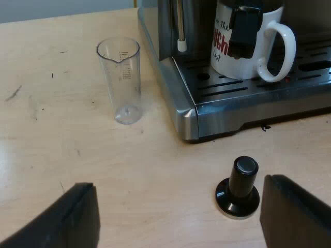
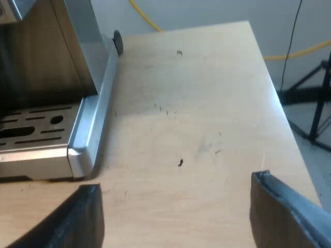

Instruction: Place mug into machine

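Both grippers gape empty: left gripper near the tamper, right gripper beside the drip tray where the mug already sits. I fear a careless left-arm sweep topples the tamper

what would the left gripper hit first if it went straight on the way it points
Most likely the black-knobbed tamper, standing just ahead within the open jaws' span. If the left gripper clears it, the espresso machine comes next, at its front corner; depth is unclear.

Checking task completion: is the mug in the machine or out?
In: the mug stands upright on the machine's drip tray.
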`<action>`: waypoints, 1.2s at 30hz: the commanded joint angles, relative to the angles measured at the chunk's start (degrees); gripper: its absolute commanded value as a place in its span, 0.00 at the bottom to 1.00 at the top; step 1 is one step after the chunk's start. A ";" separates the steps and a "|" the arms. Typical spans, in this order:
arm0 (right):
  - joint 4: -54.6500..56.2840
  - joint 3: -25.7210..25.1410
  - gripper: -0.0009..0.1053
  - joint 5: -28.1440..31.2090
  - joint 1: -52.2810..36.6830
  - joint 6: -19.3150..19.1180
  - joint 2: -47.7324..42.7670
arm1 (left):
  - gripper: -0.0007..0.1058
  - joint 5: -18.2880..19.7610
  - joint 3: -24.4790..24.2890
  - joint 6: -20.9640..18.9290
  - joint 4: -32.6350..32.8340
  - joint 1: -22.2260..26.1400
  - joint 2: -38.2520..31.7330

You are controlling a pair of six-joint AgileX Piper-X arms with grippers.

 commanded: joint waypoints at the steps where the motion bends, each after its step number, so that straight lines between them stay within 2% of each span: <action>1: 0.65 -0.11 0.59 -0.64 -0.17 0.02 -2.42 | 0.63 -0.48 -0.28 -0.11 -0.85 0.07 -7.94; 36: 2.89 -0.11 0.59 0.29 -0.07 0.15 -2.42 | 0.63 -0.48 -0.28 -0.11 -0.85 0.07 -7.94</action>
